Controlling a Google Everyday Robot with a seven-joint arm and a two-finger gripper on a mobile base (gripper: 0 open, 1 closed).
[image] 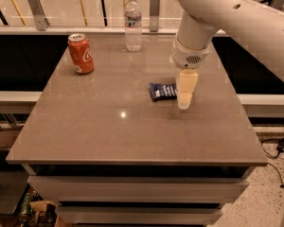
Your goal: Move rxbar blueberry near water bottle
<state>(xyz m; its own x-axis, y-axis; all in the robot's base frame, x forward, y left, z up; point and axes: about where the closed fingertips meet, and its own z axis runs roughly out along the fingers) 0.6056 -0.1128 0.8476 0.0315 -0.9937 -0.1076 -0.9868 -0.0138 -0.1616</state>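
Observation:
The rxbar blueberry (pixel 162 91), a small dark blue wrapper, lies flat on the table a little right of centre. The water bottle (pixel 133 25), clear with a white cap and a pale label, stands upright near the table's far edge, well behind the bar. My gripper (pixel 184 101) hangs from the white arm and points straight down, right beside the bar's right end and low over the table. It holds nothing that I can see.
An orange-red soda can (pixel 81 54) stands upright at the far left of the grey-brown table (pixel 109 136). A railing with metal posts runs behind the far edge. The table's right edge lies about two hand widths from the gripper.

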